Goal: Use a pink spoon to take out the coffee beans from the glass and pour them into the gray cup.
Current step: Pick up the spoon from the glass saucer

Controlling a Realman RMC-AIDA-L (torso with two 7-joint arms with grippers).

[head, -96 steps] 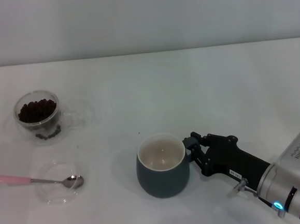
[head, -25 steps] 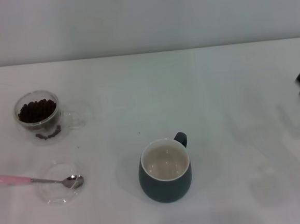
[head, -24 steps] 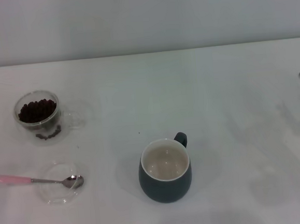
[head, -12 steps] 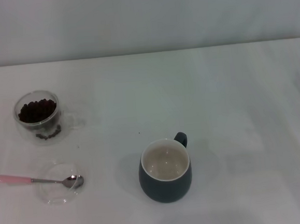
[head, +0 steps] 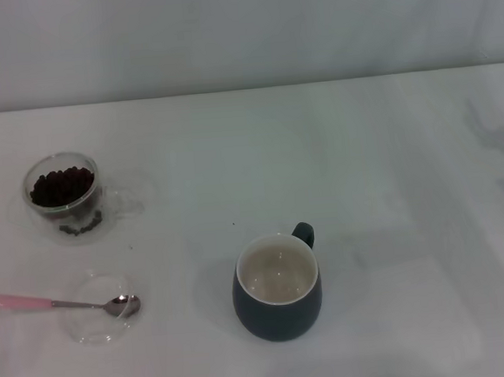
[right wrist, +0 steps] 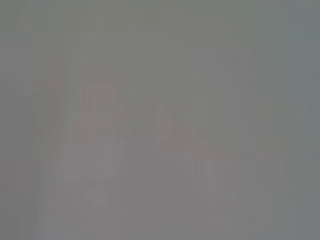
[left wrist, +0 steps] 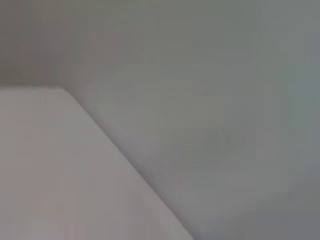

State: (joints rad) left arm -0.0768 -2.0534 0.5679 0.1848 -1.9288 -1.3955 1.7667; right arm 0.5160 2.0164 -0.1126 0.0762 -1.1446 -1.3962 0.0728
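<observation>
Gray cup: squat dark blue-gray ceramic mug [head: 277,293], off-white inside, near centre, upright, loop handle at far right.
Dish: flat clear round glass dish [head: 95,318], near left.
Pink spoon: metal teaspoon w/ pale pink handle [head: 62,302], bowl resting on dish's right rim, handle pointing left over the table.
Glass: small clear double-walled glass cup [head: 64,196], farther left, upright, well apart from mug.
Coffee beans: dark heap [head: 61,186] inside glass.
Table: white tabletop [head: 365,188].
Right claw: only a dark speck at far right edge; grip state can't tell.
Left claw: out of sight.
</observation>
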